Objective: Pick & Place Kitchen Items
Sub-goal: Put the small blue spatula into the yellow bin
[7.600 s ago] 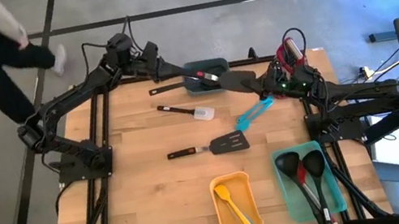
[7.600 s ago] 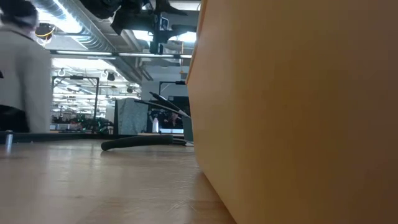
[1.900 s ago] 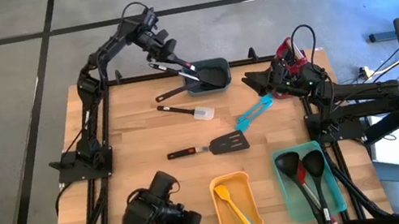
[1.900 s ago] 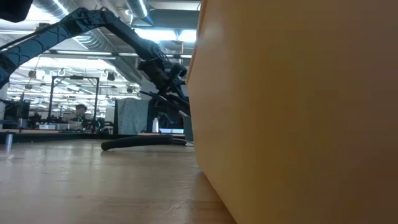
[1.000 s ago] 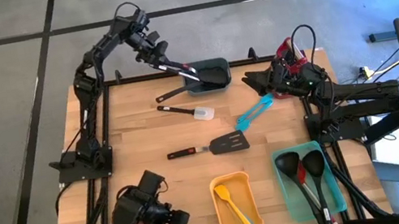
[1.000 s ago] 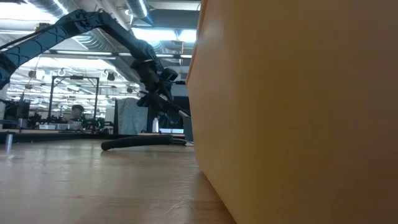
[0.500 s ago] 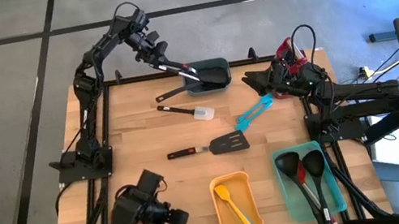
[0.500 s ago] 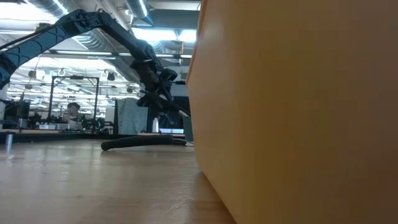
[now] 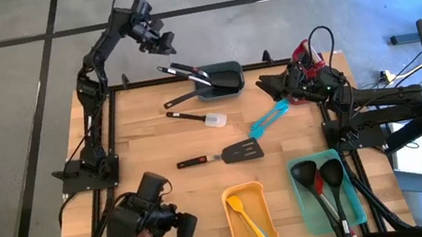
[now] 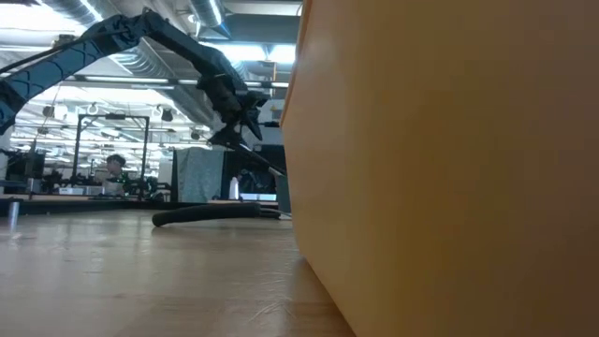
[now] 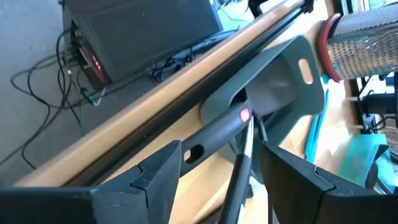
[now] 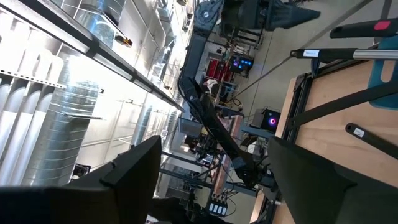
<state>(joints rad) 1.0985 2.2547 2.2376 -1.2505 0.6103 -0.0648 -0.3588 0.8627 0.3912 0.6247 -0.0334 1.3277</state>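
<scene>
Left gripper hovers past the table's far edge, fingers spread, holding nothing. Right gripper waits far right, fingers wide, empty. Red-trimmed utensil rests in grey bin.

Two matte-black jointed arms are showing: the left gripper with dark wedge-shaped fingers, the right gripper carrying looping black cable.

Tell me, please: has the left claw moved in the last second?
Yes. The left claw, open, has pulled back from the dark grey tray, out past the table's far edge, leaving the utensil's handle resting there.
</scene>
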